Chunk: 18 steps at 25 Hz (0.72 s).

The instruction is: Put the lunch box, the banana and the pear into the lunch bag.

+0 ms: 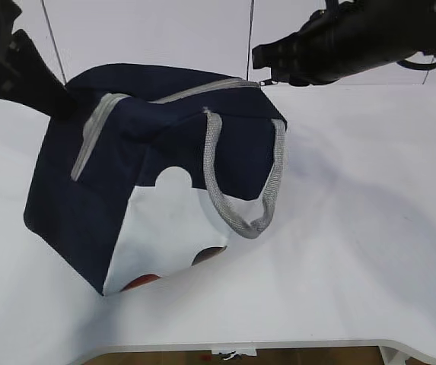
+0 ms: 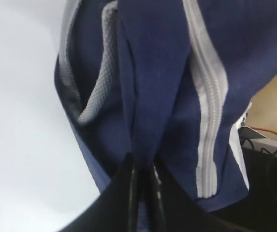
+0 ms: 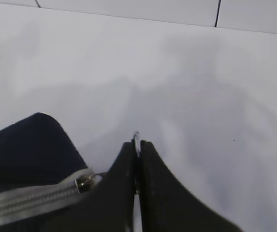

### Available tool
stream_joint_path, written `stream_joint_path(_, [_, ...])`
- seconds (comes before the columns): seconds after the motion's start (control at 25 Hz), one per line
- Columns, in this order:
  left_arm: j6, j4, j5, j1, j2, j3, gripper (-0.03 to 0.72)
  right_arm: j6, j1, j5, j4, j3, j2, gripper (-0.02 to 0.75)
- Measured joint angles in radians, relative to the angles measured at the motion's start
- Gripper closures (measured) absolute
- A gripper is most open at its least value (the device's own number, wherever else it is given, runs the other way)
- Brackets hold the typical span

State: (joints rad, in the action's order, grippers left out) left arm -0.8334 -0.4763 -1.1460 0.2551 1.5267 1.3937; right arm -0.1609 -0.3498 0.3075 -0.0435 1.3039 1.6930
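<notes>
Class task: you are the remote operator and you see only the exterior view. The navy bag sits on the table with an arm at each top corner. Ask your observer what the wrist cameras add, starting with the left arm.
Operator: What is the left gripper doing?
Observer: The left gripper is shut on a fold of the lunch bag.
Operator: And the right?
Observer: The right gripper is shut on a thin metal piece, seemingly the ring pull.
Operator: Where is the zipper slider?
Observer: The slider sits just beside the right gripper, at the bag's corner.
</notes>
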Motion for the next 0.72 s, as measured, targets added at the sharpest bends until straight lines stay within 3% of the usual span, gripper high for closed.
stream_joint_path(0.52, [0.001,-0.017,-0.047,-0.023,-0.001,0.0,0.693,-0.002,0.008,-0.016,0.043,0.0,0.032,0.749])
stream_joint_path(0.72, [0.069,-0.019,-0.055,-0.025,-0.004,0.0,0.678,-0.002,0.01,0.0,0.103,0.0,0.032,0.749])
